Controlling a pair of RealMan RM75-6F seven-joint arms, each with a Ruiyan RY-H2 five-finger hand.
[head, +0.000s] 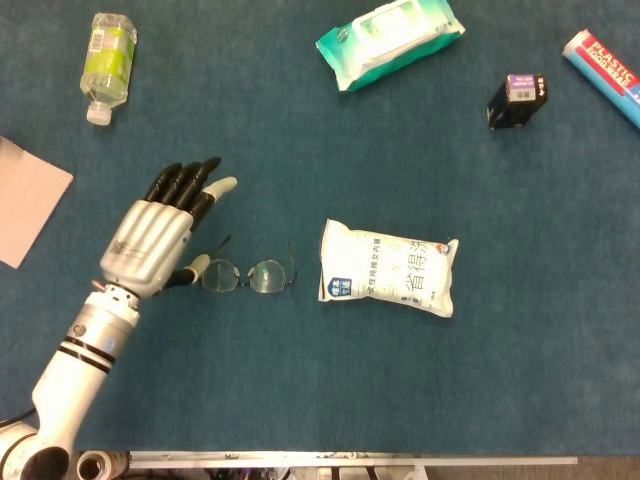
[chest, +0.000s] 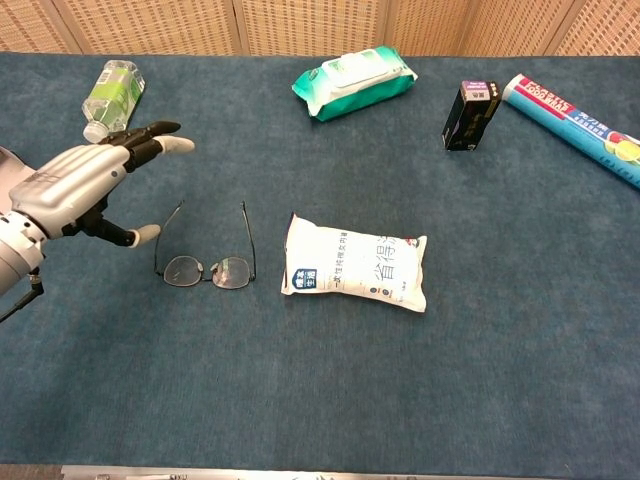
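The left hand (head: 160, 232), fingers spread and empty beside the glasses (head: 248, 275), needed a gentle, frame-centred pinch.

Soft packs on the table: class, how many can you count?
2. The green wet-wipes pack lies at the far edge; the white pouch lies mid-table, right of the eyeglasses. None seems hidden.
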